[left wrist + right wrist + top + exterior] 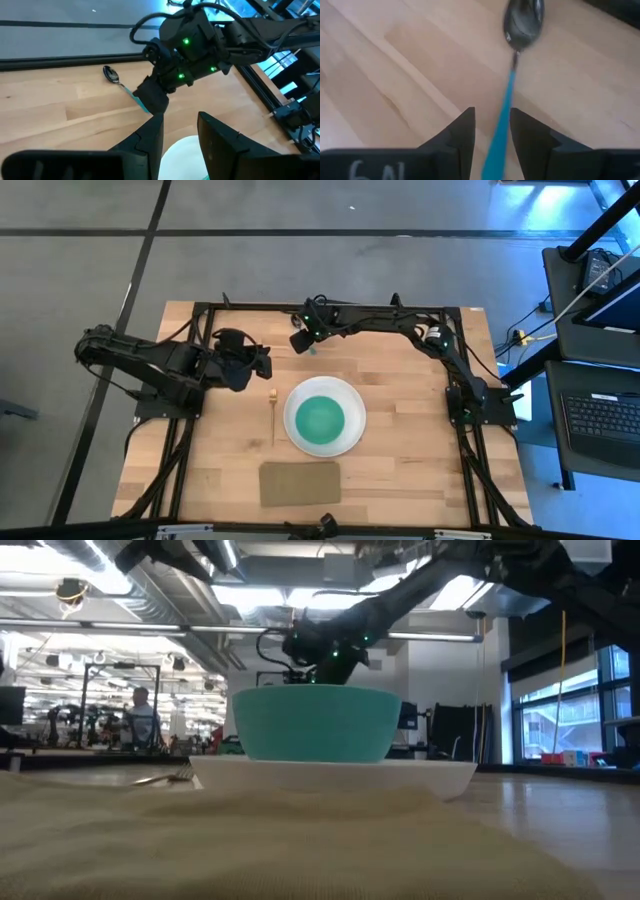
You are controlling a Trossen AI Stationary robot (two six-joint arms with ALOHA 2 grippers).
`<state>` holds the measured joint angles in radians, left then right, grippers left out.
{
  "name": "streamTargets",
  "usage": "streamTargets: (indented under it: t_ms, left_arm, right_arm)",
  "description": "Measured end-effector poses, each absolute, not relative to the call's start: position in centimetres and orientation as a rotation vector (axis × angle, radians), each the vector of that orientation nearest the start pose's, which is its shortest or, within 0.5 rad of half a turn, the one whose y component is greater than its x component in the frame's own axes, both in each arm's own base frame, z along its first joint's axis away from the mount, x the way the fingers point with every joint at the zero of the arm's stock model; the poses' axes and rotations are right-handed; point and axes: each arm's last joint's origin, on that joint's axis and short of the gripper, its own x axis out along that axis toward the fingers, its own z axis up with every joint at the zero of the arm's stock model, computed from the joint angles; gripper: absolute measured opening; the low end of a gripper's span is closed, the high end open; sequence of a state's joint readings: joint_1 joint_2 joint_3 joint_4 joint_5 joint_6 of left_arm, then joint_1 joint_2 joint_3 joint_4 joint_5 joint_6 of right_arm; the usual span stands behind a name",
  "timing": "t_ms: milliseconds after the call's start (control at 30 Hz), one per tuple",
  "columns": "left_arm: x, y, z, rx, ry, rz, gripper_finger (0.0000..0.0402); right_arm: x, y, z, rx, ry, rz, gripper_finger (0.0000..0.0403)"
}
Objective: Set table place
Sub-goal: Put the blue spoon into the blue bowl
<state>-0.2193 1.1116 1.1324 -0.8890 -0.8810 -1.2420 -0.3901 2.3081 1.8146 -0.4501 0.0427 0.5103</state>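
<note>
A white plate (352, 444) with a teal bowl (320, 418) on it stands mid-table. A pale fork (272, 418) lies flat on the wood left of the plate. A dark metal spoon (111, 75) with a teal-blue handle lies near the table's far edge. My right gripper (300, 342) reaches across the far side and is open above the handle; it also shows in the left wrist view (152, 97). My left gripper (264, 363) hovers left of the plate, open and empty, its fingers (152, 137) above bare wood. My open right gripper hovers above the spoon's teal-blue handle (506, 120). The fingers slant down from the table's far right and hover over the handle, which runs aslant below the wide gap. The spoon's bowl (524, 22) points away from the fingers and seems to rest on the table.
A tan mat (300, 483) lies near the front edge, in front of the plate. The black frame rail (330, 308) runs along the far edge just behind the right gripper. Bare wood shows right of the plate (410, 430).
</note>
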Motion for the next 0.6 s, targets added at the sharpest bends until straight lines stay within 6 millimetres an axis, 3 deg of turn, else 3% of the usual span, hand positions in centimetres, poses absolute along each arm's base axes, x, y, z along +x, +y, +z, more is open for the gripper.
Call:
streamTargets:
  t_ms: [267,433,600]
  left_arm:
    - [20.3,-1.9,33.9,-0.684,0.282,0.946,0.0112]
    - [20.3,-1.9,33.9,-0.681,0.285,0.946,0.0112]
    - [20.3,-1.9,33.9,-0.681,0.285,0.946,0.0112]
  right_arm:
    - [46.2,-19.6,16.3,0.698,0.778,-0.584,0.0091]
    - [47.0,-20.0,18.7,0.680,0.718,-0.511,0.0080]
    - [47.3,-20.2,20.8,0.553,0.730,-0.460,0.0087]
